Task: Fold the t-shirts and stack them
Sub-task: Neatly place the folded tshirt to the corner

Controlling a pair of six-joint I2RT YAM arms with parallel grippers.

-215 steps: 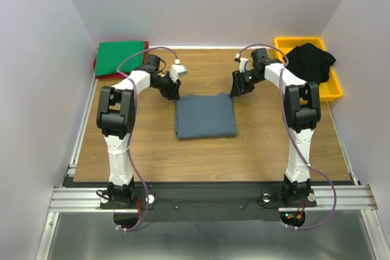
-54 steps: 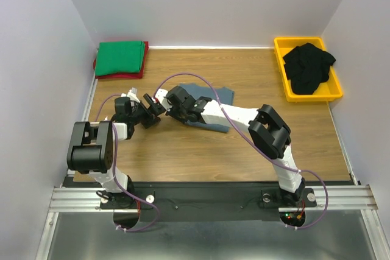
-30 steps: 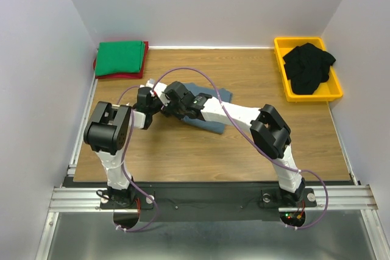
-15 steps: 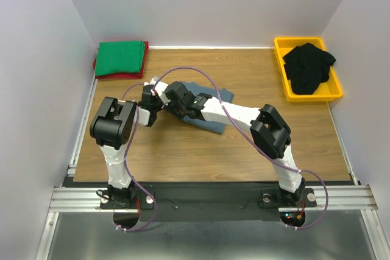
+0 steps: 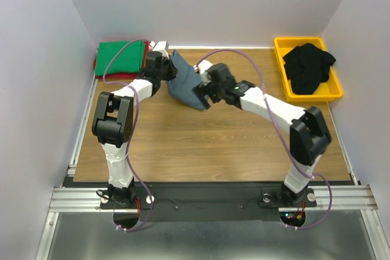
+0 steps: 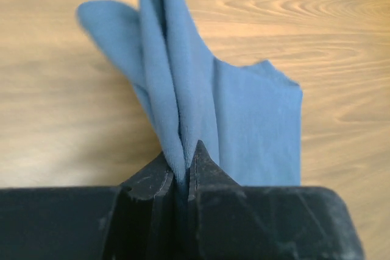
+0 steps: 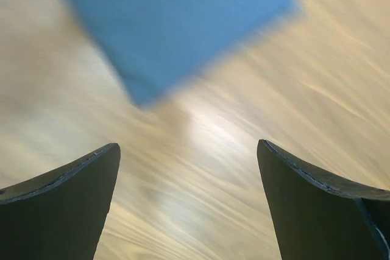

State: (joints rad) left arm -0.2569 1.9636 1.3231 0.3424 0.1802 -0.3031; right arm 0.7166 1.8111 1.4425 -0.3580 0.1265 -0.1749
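The slate blue-grey t-shirt (image 5: 184, 82) hangs folded and lifted off the table at the back left of centre. My left gripper (image 5: 166, 68) is shut on its bunched upper edge; in the left wrist view the cloth (image 6: 244, 114) runs straight into the closed jaws of the left gripper (image 6: 184, 165). My right gripper (image 5: 202, 97) stands open just right of the shirt's lower corner, with nothing between its fingers. The right wrist view is blurred: the shirt (image 7: 177, 22) lies ahead of the right gripper (image 7: 188, 144). A folded green t-shirt (image 5: 122, 58) lies on a red one (image 5: 96, 69) in the back left corner.
A yellow bin (image 5: 334, 92) at the back right holds crumpled black t-shirts (image 5: 309, 65). White walls close in the wooden table (image 5: 213, 144) on three sides. The right arm stretches diagonally across the table's middle.
The left gripper closed on the blue-grey shirt and carried it up and back toward the green stack. The right gripper let go, opened wide and drew away to the right.
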